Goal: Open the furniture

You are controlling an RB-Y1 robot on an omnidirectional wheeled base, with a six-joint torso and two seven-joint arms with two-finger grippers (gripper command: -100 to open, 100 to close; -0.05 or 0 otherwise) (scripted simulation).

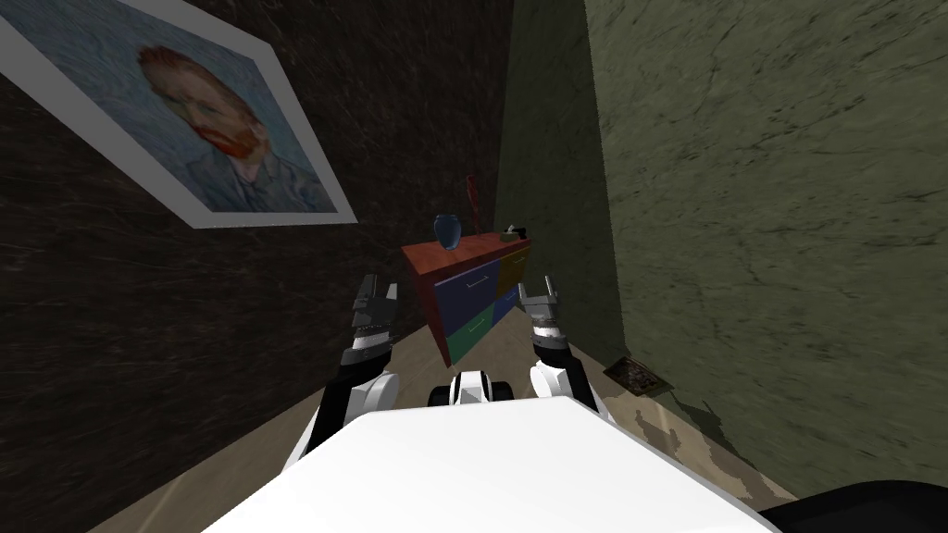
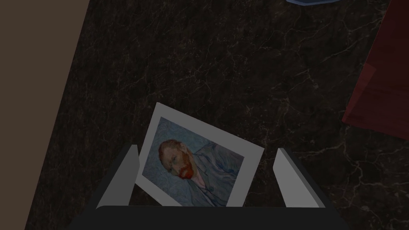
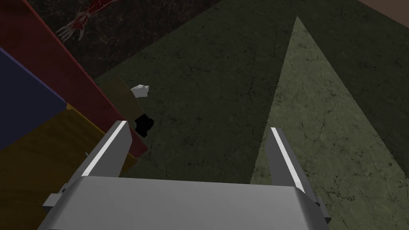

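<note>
A small red chest of drawers (image 1: 467,291) stands ahead in the corner, its fronts coloured blue, yellow and green, each with a thin pale handle. All drawers look closed. My left gripper (image 1: 375,294) hangs open to the chest's left, short of it. My right gripper (image 1: 539,294) is open beside the chest's right end, nothing between its fingers. In the right wrist view the chest's red top (image 3: 52,76) and its blue and yellow fronts lie beside the open right gripper (image 3: 199,149). The left gripper (image 2: 205,169) faces the dark wall.
A blue vase (image 1: 447,230), a red branch-like ornament (image 1: 472,192) and a small pale and dark item (image 1: 512,233) sit on the chest. A framed portrait (image 1: 199,120) hangs on the dark left wall. A green wall closes the right. A small mat (image 1: 637,376) lies on the floor.
</note>
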